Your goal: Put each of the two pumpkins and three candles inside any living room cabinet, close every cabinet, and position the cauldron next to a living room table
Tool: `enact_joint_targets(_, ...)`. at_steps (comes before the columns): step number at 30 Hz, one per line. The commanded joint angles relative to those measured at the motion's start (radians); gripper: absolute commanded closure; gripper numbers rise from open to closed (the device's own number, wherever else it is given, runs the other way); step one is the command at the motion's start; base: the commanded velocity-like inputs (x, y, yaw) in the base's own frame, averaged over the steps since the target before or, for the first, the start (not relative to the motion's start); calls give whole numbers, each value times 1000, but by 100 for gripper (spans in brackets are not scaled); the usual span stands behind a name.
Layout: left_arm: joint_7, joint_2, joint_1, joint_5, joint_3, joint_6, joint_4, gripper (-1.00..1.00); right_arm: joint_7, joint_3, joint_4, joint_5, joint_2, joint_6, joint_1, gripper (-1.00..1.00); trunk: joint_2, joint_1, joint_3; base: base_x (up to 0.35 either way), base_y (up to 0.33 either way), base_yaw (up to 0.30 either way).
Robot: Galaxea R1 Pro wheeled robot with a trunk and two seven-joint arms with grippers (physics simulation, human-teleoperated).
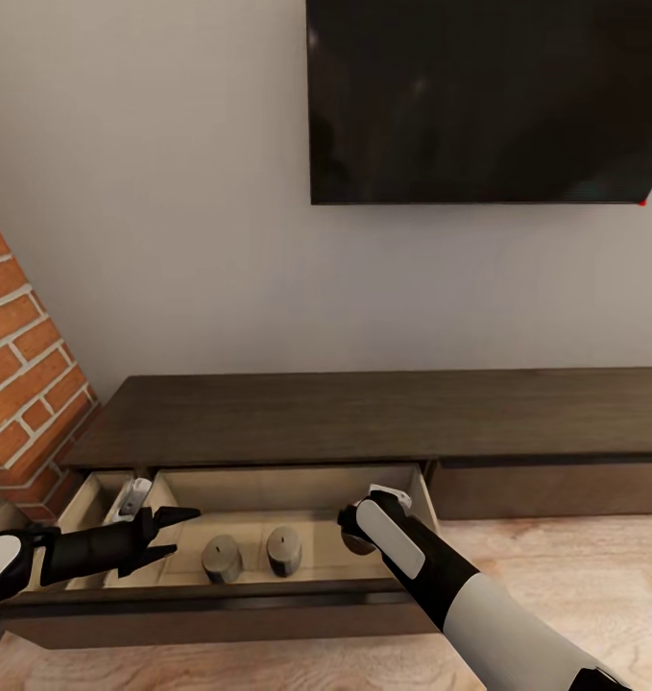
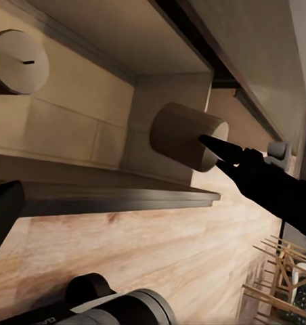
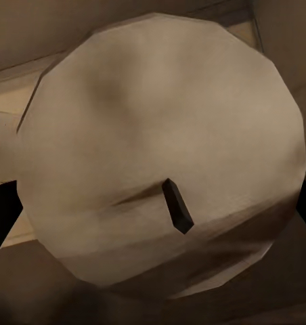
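Note:
The long dark brown cabinet [image 1: 383,413] has its left drawer pulled out, showing a tan inside. Two stubby grey candles [image 1: 222,558] [image 1: 283,549] stand side by side in it; the left wrist view is tilted. My right gripper [image 1: 352,536] reaches down into the drawer's right part and is shut on a third candle [image 3: 160,135], whose flat top and dark wick fill the right wrist view. My left gripper [image 1: 177,534] hangs open just left of the two candles, holding nothing. The pumpkins and the cauldron are out of view.
A white-grey object [image 1: 131,499] lies in the drawer's narrow left compartment. A brick wall [image 1: 23,384] stands left of the cabinet and a dark TV [image 1: 489,96] hangs above it. Wooden floor [image 1: 556,566] runs in front.

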Motion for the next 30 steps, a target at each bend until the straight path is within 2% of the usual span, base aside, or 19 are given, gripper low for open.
enact_joint_targets(1, 9, 1, -1, 11, -1, 1, -1, -100, -7, 2, -1, -4, 0, 3, -1, 100, -8, 4, -4, 0, 0, 0)
enact_joint_targets(16, 8, 1, 0, 11, -1, 1, -1, -100, -5, 5, -1, -4, 1, 3, -1, 100, -113, 61, -51, 0, 0, 0)
enact_joint_targets(30, 8, 1, 1, 10, -1, 1, -1, -100, -5, 5, -1, -4, 1, 3, -1, 100, -113, 61, -51, 53, 12, 0)
